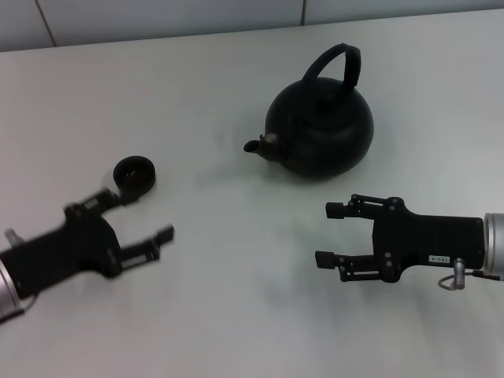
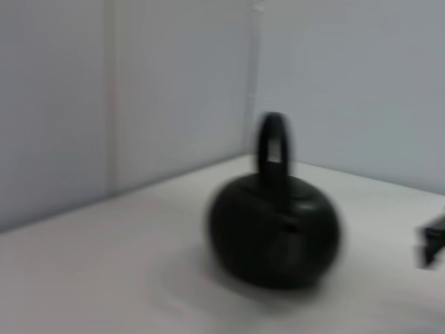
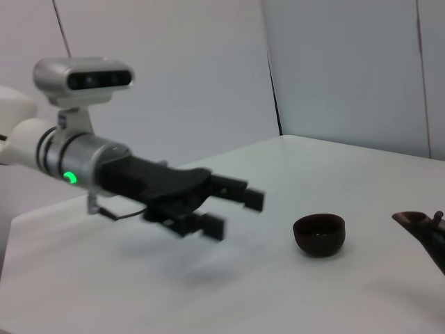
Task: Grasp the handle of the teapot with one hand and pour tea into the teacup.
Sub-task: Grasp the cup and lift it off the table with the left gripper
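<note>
The round black teapot (image 1: pixel 319 130) stands at the back of the white table, its arched handle (image 1: pixel 335 67) upright and its spout (image 1: pixel 256 146) pointing toward the left side. The small dark teacup (image 1: pixel 134 175) sits left of it, apart from it. My left gripper (image 1: pixel 144 215) is open just in front of the teacup, with one finger (image 1: pixel 118 197) close beside the cup. My right gripper (image 1: pixel 327 235) is open and empty, in front of the teapot and pointing left. The left wrist view shows the teapot (image 2: pixel 274 233) and handle (image 2: pixel 273 142). The right wrist view shows the teacup (image 3: pixel 319 233), the left gripper (image 3: pixel 235 214) and the spout (image 3: pixel 410 219).
The white table (image 1: pixel 236 299) ends at a pale wall (image 1: pixel 157 20) behind the teapot. A dark part of the right gripper (image 2: pixel 432 245) shows at the edge of the left wrist view.
</note>
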`<action>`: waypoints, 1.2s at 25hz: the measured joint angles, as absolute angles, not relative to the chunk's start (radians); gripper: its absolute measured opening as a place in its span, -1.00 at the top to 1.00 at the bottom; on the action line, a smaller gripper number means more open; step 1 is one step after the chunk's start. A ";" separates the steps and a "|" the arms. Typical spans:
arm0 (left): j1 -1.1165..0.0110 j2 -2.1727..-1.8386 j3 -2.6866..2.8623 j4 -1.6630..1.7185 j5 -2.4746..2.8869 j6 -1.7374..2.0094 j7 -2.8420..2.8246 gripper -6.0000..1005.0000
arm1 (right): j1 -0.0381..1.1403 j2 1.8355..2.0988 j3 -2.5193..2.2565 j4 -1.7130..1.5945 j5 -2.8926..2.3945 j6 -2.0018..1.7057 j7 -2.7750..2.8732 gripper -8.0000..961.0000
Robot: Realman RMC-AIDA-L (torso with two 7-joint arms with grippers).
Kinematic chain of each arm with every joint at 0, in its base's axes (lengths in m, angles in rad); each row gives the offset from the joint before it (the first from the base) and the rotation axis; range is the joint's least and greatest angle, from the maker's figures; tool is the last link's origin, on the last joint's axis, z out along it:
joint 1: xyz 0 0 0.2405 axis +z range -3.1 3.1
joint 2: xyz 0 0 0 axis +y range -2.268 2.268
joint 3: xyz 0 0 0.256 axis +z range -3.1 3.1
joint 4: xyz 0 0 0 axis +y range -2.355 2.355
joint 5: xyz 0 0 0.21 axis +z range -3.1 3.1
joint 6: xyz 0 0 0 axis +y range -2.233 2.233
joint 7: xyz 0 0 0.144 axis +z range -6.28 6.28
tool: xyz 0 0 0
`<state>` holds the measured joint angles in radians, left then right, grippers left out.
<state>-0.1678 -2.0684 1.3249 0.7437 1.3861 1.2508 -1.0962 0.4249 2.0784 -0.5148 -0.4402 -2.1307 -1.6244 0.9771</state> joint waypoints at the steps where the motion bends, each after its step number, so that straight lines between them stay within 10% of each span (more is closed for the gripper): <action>1: -0.168 -2.068 1.325 0.744 1.386 1.251 -1.096 -0.67 | 0.425 2.078 -0.515 -0.440 -2.131 -1.624 0.977 -0.71; 30: -0.346 -2.066 1.309 0.506 1.254 0.978 -0.833 -0.61 | 0.423 2.077 -0.512 -0.428 -2.131 -1.634 0.989 -0.71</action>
<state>-0.3463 -2.0665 1.3090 0.5059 1.2535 0.9778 -0.8330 0.4226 2.0771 -0.5121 -0.4279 -2.1307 -1.6345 0.9892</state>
